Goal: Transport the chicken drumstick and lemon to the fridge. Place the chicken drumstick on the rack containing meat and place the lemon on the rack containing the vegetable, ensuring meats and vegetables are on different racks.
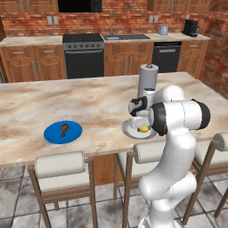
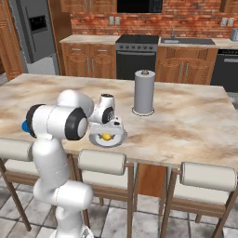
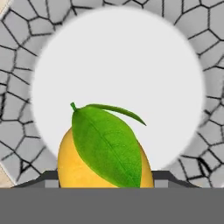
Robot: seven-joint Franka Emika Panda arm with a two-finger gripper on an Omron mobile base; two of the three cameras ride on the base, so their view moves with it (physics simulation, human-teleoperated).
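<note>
Lemon point(image 3: 105, 151) between fingers point(image 3: 47, 177), over white-centred plate point(image 3: 118, 65).

In the hand view the lemon point(image 3: 105, 151) is cut off at the bottom, its lower half lost behind the grey band, and a green leaf point(image 3: 107, 144) covers much of its face. The plate point(image 3: 118, 65) under it runs past the top edge. From both base cameras the gripper hides only part of that plate point(image 1: 129, 130), leaving the lemon point(image 1: 144, 129) in plain view. The drumstick point(image 1: 64, 130) on the blue plate point(image 1: 53, 133) at left centre is too small for detail. The fridge point(image 2: 35, 32) is cropped at the upper left.
</note>
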